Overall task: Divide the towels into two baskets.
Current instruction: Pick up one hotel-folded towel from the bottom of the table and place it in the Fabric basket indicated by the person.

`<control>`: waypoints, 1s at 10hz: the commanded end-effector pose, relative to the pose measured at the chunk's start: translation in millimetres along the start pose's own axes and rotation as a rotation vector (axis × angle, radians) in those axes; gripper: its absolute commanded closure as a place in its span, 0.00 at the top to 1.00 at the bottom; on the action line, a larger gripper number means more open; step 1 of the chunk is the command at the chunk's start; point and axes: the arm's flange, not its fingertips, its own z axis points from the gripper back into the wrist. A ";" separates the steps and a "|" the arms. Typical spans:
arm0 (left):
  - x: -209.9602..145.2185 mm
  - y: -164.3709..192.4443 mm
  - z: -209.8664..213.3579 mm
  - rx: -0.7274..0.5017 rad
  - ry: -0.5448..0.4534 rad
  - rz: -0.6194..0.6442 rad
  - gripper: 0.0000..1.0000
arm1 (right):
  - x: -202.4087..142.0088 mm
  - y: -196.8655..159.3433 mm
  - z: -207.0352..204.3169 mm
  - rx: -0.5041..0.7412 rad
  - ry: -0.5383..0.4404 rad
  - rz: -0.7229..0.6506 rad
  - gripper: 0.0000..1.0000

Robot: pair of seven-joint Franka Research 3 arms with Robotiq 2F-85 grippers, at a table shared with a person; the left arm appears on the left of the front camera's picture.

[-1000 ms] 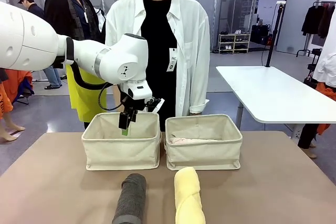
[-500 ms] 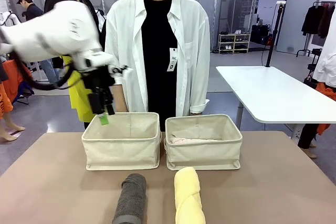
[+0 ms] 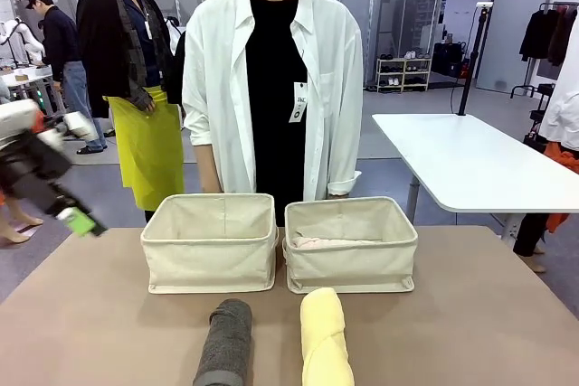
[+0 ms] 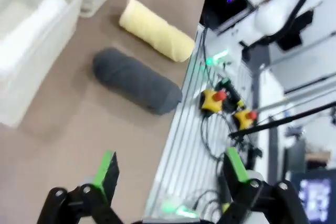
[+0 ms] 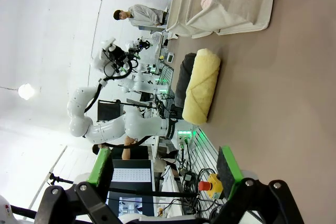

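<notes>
Towels (image 3: pixel 326 336) lie lengthwise, ends toward baskets (image 3: pixel 210 259); left claw (image 4: pixel 170 166), right claw (image 5: pixel 164 163) spread.

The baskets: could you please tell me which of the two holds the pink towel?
The basket on the robot's right, with the pale pink towel lying inside; the left basket holds a white towel instead.

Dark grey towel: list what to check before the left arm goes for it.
1. Left gripper open and empty: ok.
2. Dark grey towel lying free on the table, with a gap to the yellow towel: ok.
3. Room left in the left basket beside the white towel: cannot tell.
4. Right basket holds the pink towel: ok.
5. Right gripper open and empty, away from the towels: ok.
</notes>
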 end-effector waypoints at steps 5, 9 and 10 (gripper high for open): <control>-178.8 44.2 42.5 -0.229 -0.355 0.412 1.00 | -2.4 1.9 -1.2 0.003 -0.003 0.019 1.00; -196.7 54.1 42.4 -0.202 -0.348 0.443 1.00 | -2.4 1.9 -1.2 0.003 -0.003 0.019 1.00; -196.7 54.1 42.4 -0.202 -0.348 0.443 1.00 | -2.4 1.9 -1.2 0.003 -0.003 0.019 1.00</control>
